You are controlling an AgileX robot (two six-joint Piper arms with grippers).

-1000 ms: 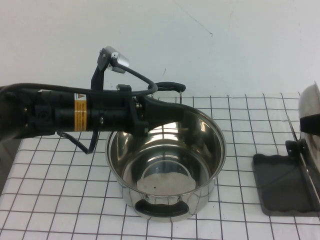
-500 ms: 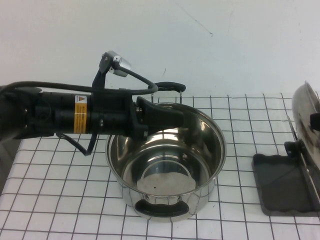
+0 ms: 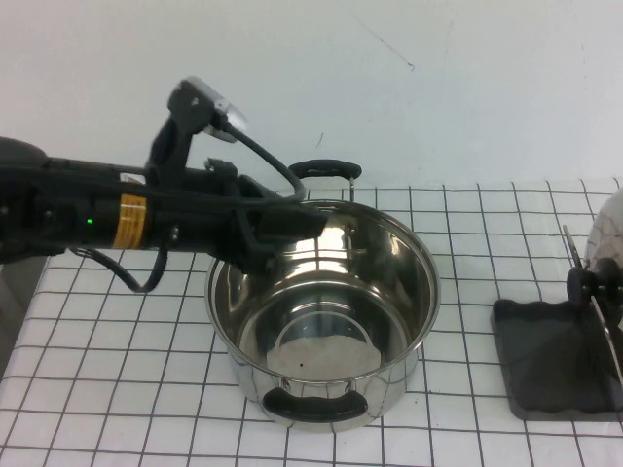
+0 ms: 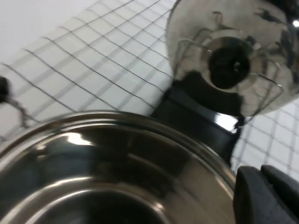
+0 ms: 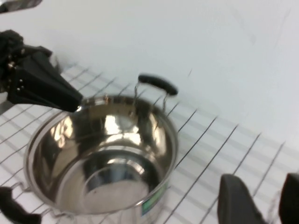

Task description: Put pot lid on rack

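Since the earlier frames, the left arm has drawn back toward the robot's left, so its tool [image 3: 310,222] now ends over the far-left rim of the pot [image 3: 324,316] rather than reaching across it, and the pot lid [image 3: 615,229] has slipped almost out of the high view at the right edge.

Nearest the robot, the steel pot stands upright on the checked desk [image 3: 117,389], one black handle facing the camera and the other [image 3: 326,168] at its far side. To its right, well apart, lies the rack [image 3: 545,365], a dark grey tray with a thin wire stand [image 3: 589,292] rising along its right side.

From the left wrist view, the pot lid [image 4: 243,51] stands tilted on edge against the wire stand above the rack [image 4: 201,116], its black knob [image 4: 228,65] facing the pot [image 4: 93,172].

Left tool: fingers pressed together, holding nothing. Right tool [image 5: 266,198]: seen only from its own wrist, fingers apart with nothing between them, on the pot's right.
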